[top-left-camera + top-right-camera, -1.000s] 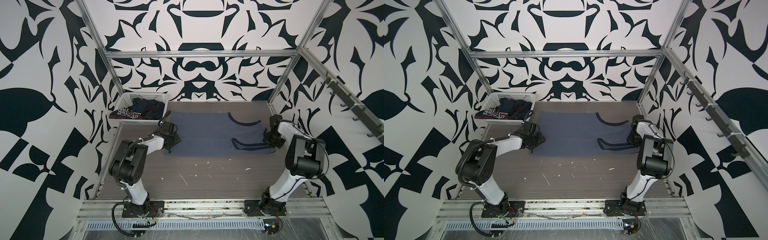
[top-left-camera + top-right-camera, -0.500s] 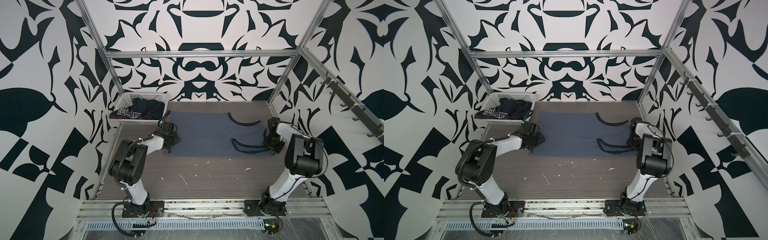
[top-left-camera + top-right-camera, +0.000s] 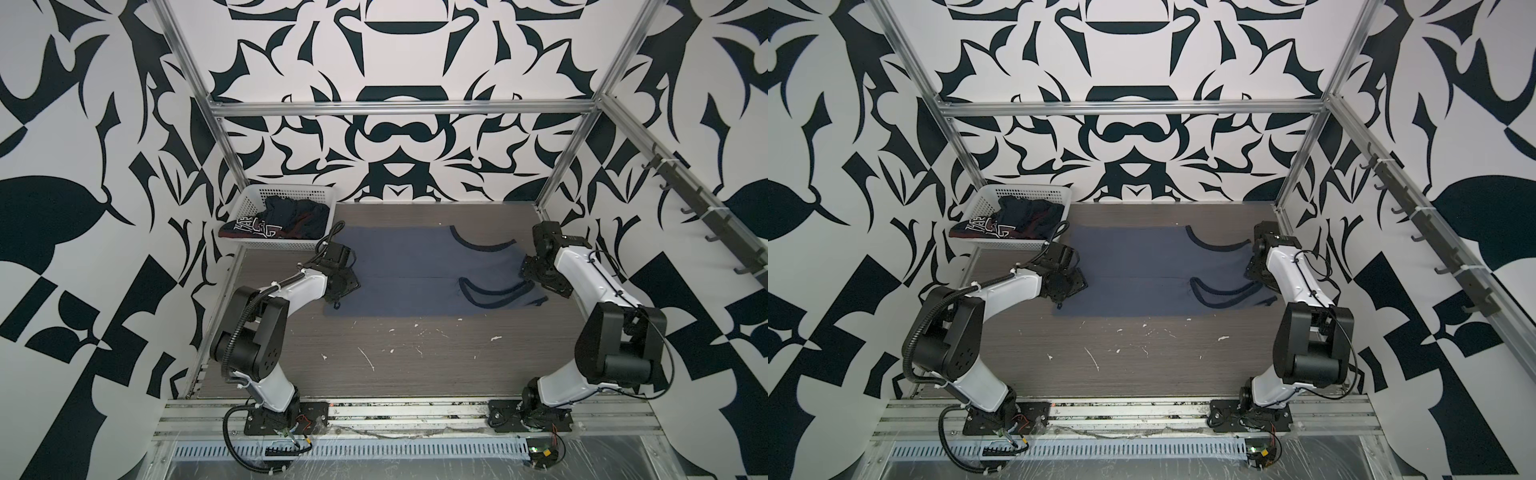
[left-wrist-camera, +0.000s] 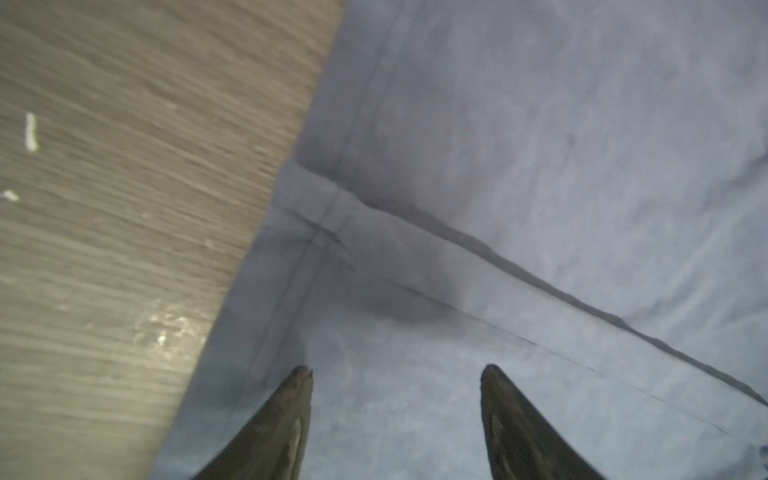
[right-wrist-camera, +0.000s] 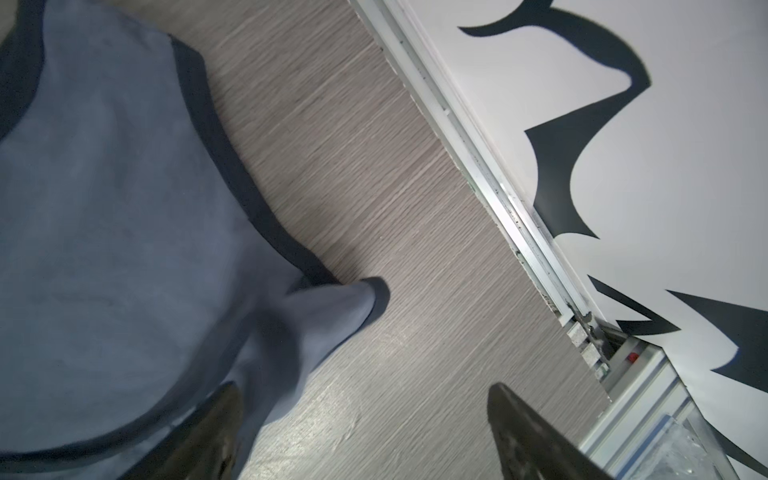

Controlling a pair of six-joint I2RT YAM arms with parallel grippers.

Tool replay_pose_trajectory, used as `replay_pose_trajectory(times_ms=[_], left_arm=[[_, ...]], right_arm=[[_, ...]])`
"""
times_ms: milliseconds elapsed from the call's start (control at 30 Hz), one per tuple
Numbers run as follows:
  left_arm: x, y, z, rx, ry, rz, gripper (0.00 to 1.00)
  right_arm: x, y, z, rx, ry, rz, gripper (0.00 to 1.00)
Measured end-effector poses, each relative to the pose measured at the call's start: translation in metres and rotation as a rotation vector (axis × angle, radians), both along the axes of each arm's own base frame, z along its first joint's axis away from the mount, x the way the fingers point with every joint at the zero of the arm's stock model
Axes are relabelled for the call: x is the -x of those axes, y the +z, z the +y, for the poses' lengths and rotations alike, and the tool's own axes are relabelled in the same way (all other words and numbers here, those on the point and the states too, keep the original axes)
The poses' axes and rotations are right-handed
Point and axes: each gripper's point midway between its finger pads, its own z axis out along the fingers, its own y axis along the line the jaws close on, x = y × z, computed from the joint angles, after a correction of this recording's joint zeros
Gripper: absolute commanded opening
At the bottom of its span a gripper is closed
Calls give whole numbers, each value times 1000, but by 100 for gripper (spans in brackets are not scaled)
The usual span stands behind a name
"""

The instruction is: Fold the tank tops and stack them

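My left gripper (image 4: 397, 370) hangs low over the hem end of the slate grey-blue tank top (image 3: 415, 266). Its two fingers are spread, with only flat cloth showing between them, so it is open and grips nothing; whether the tips touch the fabric I cannot tell. My right gripper (image 5: 365, 388) is at the opposite end, by the navy-trimmed straps (image 5: 332, 316), with its jaws wide apart. One finger is over the trimmed edge of the cloth and the other over the table (image 5: 374, 166), and a strap end lies loose beneath the gap, not pinched. The top is spread flat on the far half of the table, hem toward my left arm and straps toward my right. A straight line runs along its length from end to end; in the left wrist view it looks like the edge of one layer lying on another. The dark navy tank top (image 3: 291, 214) is crumpled in the white basket (image 3: 291, 192) at the far left corner, just beside the grey-blue top's hem, and a part with white lettering is draped over the basket's near left rim. The near half of the table shows wood grain dotted with white flecks (image 3: 368, 361).
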Motion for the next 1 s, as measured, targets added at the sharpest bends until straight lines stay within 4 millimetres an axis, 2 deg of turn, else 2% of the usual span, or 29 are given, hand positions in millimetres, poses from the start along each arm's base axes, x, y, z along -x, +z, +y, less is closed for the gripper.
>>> replay_pose_trajectory(times_ms=[200,333,400,533,600,667,867,1000], left_arm=[[3,0,0,-12,-2,9,67],[4,0,0,-15,-3,13,67],[5,2,-3,-14,-12,8,67],[8,3,-11,-17,-40,1,67],[9,3,-13,-17,-47,1,67],[9,3,-14,-16,-50,0,67],[8,-10,-14,-27,-48,23,67],[6,-15,-12,-29,-40,22,67]], right_arm=[[13,-30,-9,-71,-53,54,90],[12,-28,-6,-92,-51,35,83],[5,-22,7,-111,-10,-2,79],[-15,-17,51,-211,114,-70,78],[-23,-24,70,-270,162,-77,78],[-29,-34,78,-307,178,-67,78],[-38,-71,81,-385,162,-16,78],[-38,-87,64,-403,101,-2,78]])
